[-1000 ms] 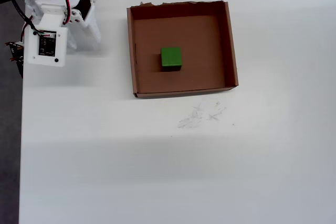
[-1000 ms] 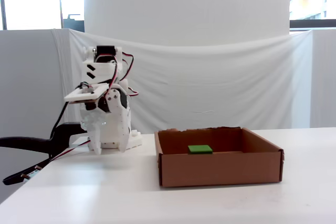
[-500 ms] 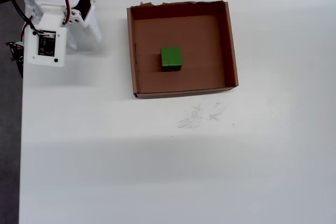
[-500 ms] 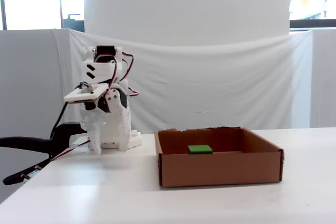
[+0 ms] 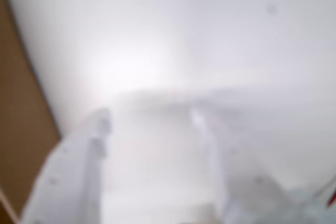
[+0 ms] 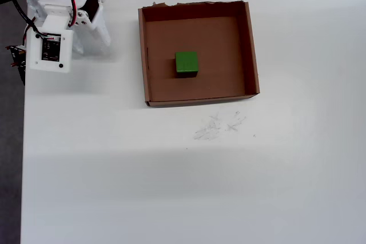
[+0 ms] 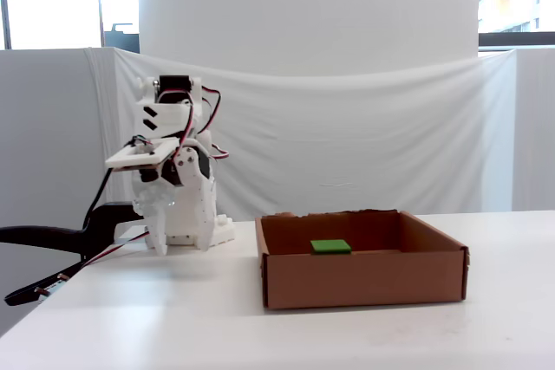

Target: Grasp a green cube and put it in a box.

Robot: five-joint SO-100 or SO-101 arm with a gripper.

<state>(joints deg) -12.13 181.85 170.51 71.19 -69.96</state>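
The green cube (image 6: 186, 63) is a small, solid block of bright, matte green; from overhead its top face reads as a clean square with a darker shaded side along its lower edge, and in the fixed view only its flat top (image 7: 330, 246) shows above the cardboard wall. It sits on the floor of the box (image 6: 250, 50), a shallow square tray of plain brown cardboard with low walls, roughly in the middle and slightly toward the left wall as the overhead view shows it, touching none of the walls. The far wall's top edge is ragged (visible in both the overhead and fixed views).

No brand, label or readable writing shows on the cube or the box. The arm's white body carries a small dark circuit board (image 6: 48, 48), but nothing on it is legible. Faint grey pencil-like scribbles (image 6: 218, 126) mark the white table (image 6: 171, 187) just below the box in the overhead view; they form no readable word.

The arm (image 7: 176, 184) is folded up at its base, well to the left of the box in both the overhead and fixed views, so the cube lies well apart from the claw. In the wrist view, which is heavily blurred, the gripper (image 5: 149, 119) shows two pale fingers (image 5: 84, 171) spread apart with bare white table between them, holding nothing. A brown strip at that view's left edge is a side of the box (image 5: 18, 129); the cube does not appear there.
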